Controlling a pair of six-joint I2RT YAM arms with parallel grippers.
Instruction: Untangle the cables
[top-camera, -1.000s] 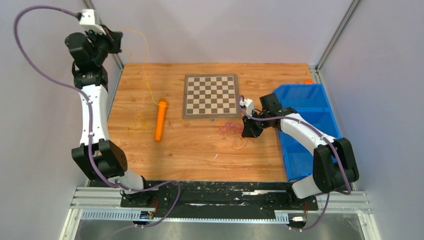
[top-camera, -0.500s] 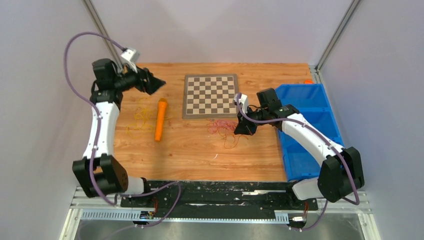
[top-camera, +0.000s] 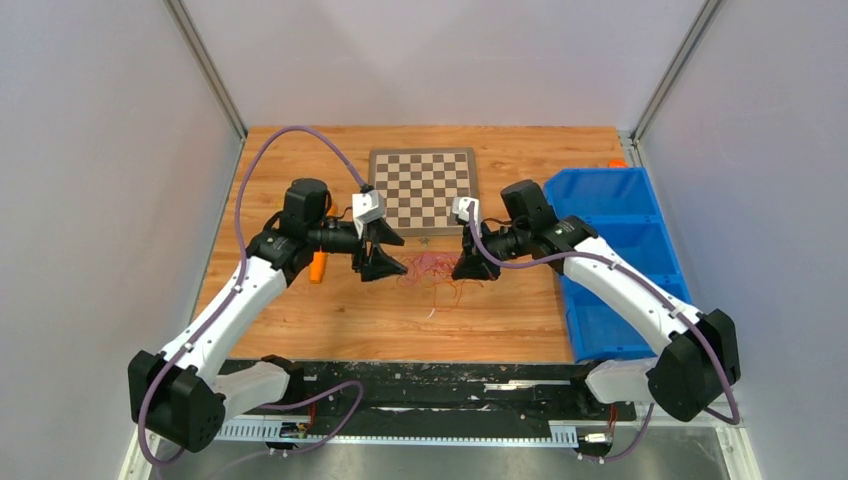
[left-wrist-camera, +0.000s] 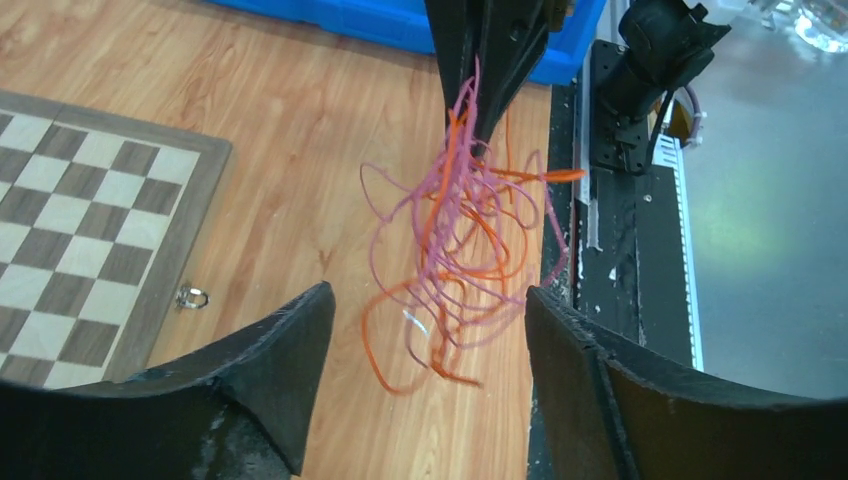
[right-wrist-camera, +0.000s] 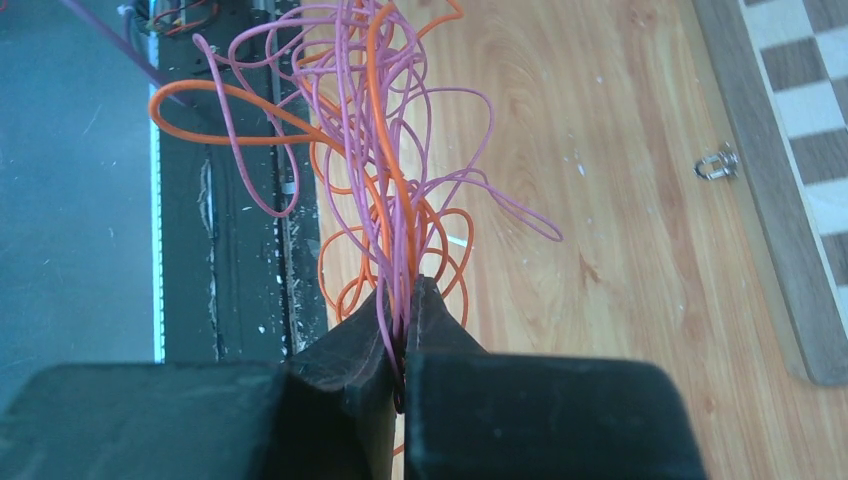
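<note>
The left gripper (top-camera: 392, 258) is swinging in from the far corner, jaws gaping, with the thin pink-and-orange wire cables (left-wrist-camera: 452, 215) hanging just ahead, pinched tight in the right gripper (right-wrist-camera: 405, 295), so it's probably nipping one strand next.

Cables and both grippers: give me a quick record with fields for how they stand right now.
cables: pink and orange loops in one bundle, between the two grippers
right gripper: shut on the cables
left gripper: open, facing the cables, holding nothing
chessboard: behind the cables
blue bin: at the table's right side
</note>
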